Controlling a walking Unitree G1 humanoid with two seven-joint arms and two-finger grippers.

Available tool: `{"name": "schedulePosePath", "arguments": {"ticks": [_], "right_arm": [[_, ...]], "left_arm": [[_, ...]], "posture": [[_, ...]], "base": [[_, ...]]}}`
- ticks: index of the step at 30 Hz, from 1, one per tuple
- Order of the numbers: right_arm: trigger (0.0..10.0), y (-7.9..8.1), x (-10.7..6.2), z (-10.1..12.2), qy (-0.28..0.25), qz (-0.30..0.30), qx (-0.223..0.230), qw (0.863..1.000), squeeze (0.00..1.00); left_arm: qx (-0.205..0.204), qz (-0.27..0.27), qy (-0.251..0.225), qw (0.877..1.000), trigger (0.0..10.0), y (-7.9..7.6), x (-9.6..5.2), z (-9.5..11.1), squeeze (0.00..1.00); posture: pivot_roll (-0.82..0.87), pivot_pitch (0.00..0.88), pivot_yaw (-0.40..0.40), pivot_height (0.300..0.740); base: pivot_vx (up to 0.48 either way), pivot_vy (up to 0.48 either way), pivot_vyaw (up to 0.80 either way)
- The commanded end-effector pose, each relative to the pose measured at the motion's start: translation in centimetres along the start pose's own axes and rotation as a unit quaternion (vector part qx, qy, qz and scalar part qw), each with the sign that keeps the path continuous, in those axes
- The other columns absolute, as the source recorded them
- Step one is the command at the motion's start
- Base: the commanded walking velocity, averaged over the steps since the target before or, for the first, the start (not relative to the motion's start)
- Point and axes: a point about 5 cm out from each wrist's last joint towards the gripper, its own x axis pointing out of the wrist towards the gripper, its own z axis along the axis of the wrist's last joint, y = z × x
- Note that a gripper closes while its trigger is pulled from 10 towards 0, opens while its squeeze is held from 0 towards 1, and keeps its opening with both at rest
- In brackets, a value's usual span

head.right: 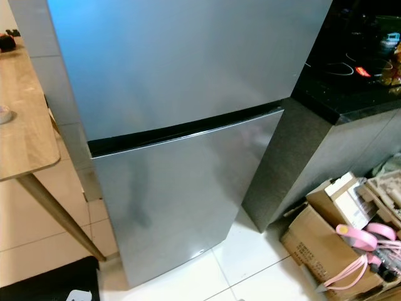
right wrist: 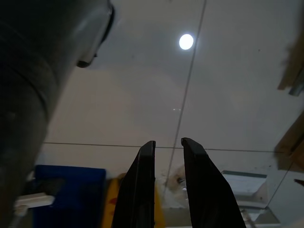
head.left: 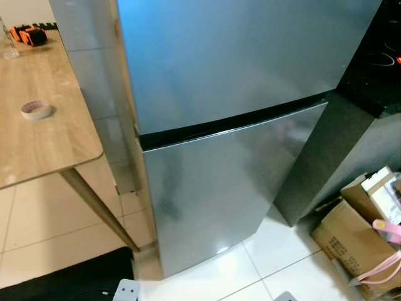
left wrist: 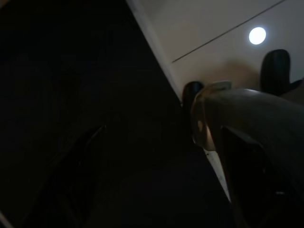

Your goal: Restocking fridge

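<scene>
A tall silver fridge stands straight ahead with both doors closed. A black seam divides the upper door from the lower door. My right gripper hangs down over white floor tiles, shut with nothing between its two black fingers. The left arm is moving; its wrist view is very dark and shows a strip of pale floor beside a dark mat.
A wooden table with a roll of tape stands left of the fridge. A black counter adjoins the fridge on the right. Cardboard boxes with pink straps sit on the floor below it. A dark mat lies at lower left.
</scene>
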Motion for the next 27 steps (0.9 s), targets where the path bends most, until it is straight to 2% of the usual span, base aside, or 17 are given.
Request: {"name": "schedulePosePath", "arguments": {"ticks": [1, 7, 8, 9, 10, 11, 12, 13, 15, 17, 19, 20, 21, 23, 24, 25, 27], "right_arm": [[10.0, -0.1, 0.0, 0.0, -0.001, -0.001, 0.001, 1.0, 0.0], [10.0, 0.0, 0.0, 0.1, -0.001, 0.0, 0.001, 1.0, 0.0], [10.0, 0.0, 0.0, 0.1, -0.001, 0.0, 0.0, 1.0, 0.0], [10.0, 0.0, 0.0, 0.1, -0.001, 0.0, 0.0, 1.0, 0.0], [10.0, 0.0, 0.0, 0.1, -0.001, 0.001, -0.001, 1.0, 0.0], [10.0, 0.0, 0.0, 0.1, 0.0, 0.002, -0.002, 1.0, 0.0], [10.0, 0.0, 0.0, 0.1, 0.0, 0.002, -0.002, 1.0, 0.0], [10.0, 0.1, 0.0, 0.1, 0.0, 0.002, -0.002, 1.0, 0.0], [10.0, 0.1, 0.0, 0.1, 0.0, 0.002, -0.002, 1.0, 0.0], [10.0, 0.1, 0.0, 0.1, 0.0, 0.004, -0.004, 1.0, 0.0], [10.0, 0.1, 0.0, 0.1, 0.0, 0.004, -0.004, 1.0, 0.0], [10.0, 0.1, 0.0, 0.1, 0.0, 0.005, -0.005, 1.0, 0.0], [10.0, 0.1, 0.0, 0.1, 0.0, 0.005, -0.005, 1.0, 0.0], [10.0, 0.2, 0.0, 0.0, 0.001, 0.006, -0.007, 1.0, 0.0], [10.0, 0.2, 0.0, 0.0, 0.001, 0.006, -0.007, 1.0, 0.0], [10.0, 0.2, 0.0, 0.0, 0.002, 0.006, -0.01, 1.0, 0.0], [10.0, 0.2, 0.0, 0.0, 0.002, 0.006, -0.01, 1.0, 0.0]], "left_arm": [[-0.013, 0.012, 0.0, 1.0, 10.0, 0.1, 0.0, -0.2, 0.0], [-0.067, 0.044, -0.016, 0.997, 10.0, 0.4, -0.1, -0.2, 0.0], [-0.107, 0.079, -0.075, 0.988, 10.0, 2.5, 0.1, 4.6, 0.0], [-0.124, 0.092, -0.097, 0.983, 10.0, 3.4, 0.0, 6.3, 0.44], [-0.15, 0.108, -0.124, 0.975, 10.0, 4.6, -0.2, 7.8, 1.0], [-0.165, 0.117, -0.139, 0.969, 10.0, 5.3, -0.4, 8.3, 1.0], [-0.165, 0.117, -0.139, 0.969, 10.0, 5.3, -0.4, 8.3, 1.0], [-0.187, 0.13, -0.158, 0.961, 10.0, 6.3, -0.7, 9.1, 1.0], [-0.187, 0.13, -0.158, 0.961, 10.0, 6.3, -0.7, 9.1, 1.0], [-0.238, 0.155, -0.208, 0.936, 10.0, 8.8, -1.5, 10.7, 1.0], [-0.238, 0.155, -0.208, 0.936, 10.0, 8.8, -1.5, 10.7, 1.0], [-0.257, 0.165, -0.234, 0.923, 10.0, 10.0, -2.1, 11.5, 1.0], [-0.257, 0.165, -0.234, 0.923, 10.0, 10.0, -2.1, 11.5, 1.0], [-0.291, 0.166, -0.3, 0.893, 10.0, 12.5, -3.5, 13.8, 1.0], [-0.291, 0.166, -0.3, 0.893, 10.0, 12.5, -3.5, 13.8, 1.0], [-0.301, 0.138, -0.364, 0.871, 10.0, 14.1, -4.9, 16.1, 1.0], [-0.301, 0.138, -0.364, 0.871, 10.0, 14.1, -4.9, 16.1, 1.0]], "posture": [[-0.01, 0.0, -0.057, 0.74], [-0.01, 0.0, -0.057, 0.74], [0.0, 0.0, -0.056, 0.74], [0.0, 0.0, -0.056, 0.74], [0.0, 0.0, -0.057, 0.74], [0.0, 0.0, -0.057, 0.74], [0.0, 0.0, -0.057, 0.74], [0.0, 0.0, -0.057, 0.74], [0.0, 0.0, -0.057, 0.74], [0.01, 0.0, -0.057, 0.74], [0.01, 0.0, -0.057, 0.74], [0.01, 0.0, -0.057, 0.74], [0.01, 0.0, -0.057, 0.74], [0.02, 0.0, -0.056, 0.74], [0.02, 0.0, -0.056, 0.74], [0.02, 0.0, -0.056, 0.74], [0.02, 0.0, -0.056, 0.74]], "base": [[0.0, 0.0, 0.0], [0.0, 0.0, 0.0], [0.0, 0.0, 0.0], [0.0, 0.0, 0.0], [0.0, 0.0, 0.0], [0.0, 0.0, 0.0], [0.0, 0.0, 0.0], [0.0, 0.0, 0.0], [0.0, 0.0, 0.0], [0.0, 0.0, 0.0], [0.0, 0.0, 0.0], [0.0, 0.0, 0.0], [0.0, 0.0, 0.0], [0.0, 0.0, 0.0], [0.0, 0.0, 0.0], [0.0, 0.0, 0.0], [0.0, 0.0, 0.0]]}}
